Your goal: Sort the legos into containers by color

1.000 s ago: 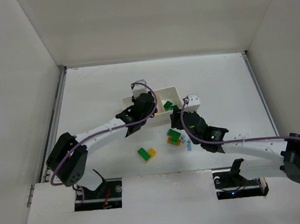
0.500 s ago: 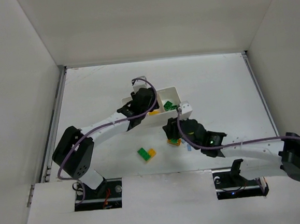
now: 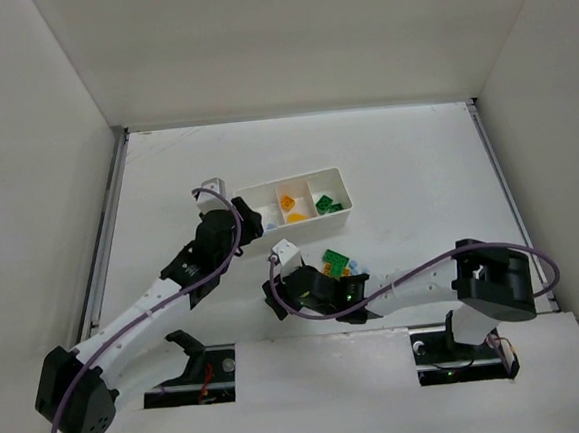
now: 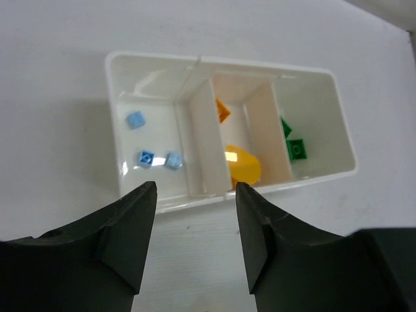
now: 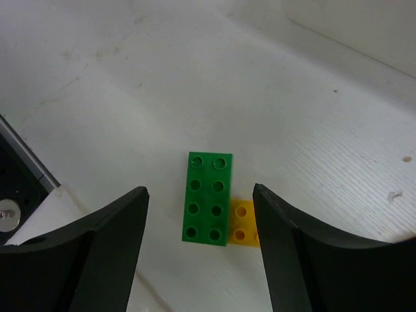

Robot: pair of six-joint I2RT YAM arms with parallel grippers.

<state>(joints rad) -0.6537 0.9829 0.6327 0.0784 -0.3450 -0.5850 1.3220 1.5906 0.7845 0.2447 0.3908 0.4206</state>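
- The white tray (image 4: 260,65) is holding pale blue bricks (image 4: 146,157), orange pieces (image 4: 242,166) and green bricks (image 4: 296,149) in separate compartments.
- The left gripper (image 4: 195,192) is gaping just before it.
- The right gripper (image 5: 200,194) is hanging spread over a green eight-stud brick (image 5: 208,197) touching a yellow brick (image 5: 244,223).

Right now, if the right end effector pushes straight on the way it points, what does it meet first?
Probably the green lego, flat on the table, centred ahead of the open right end effector; a yellow lego sits against its side. Depth is unclear.
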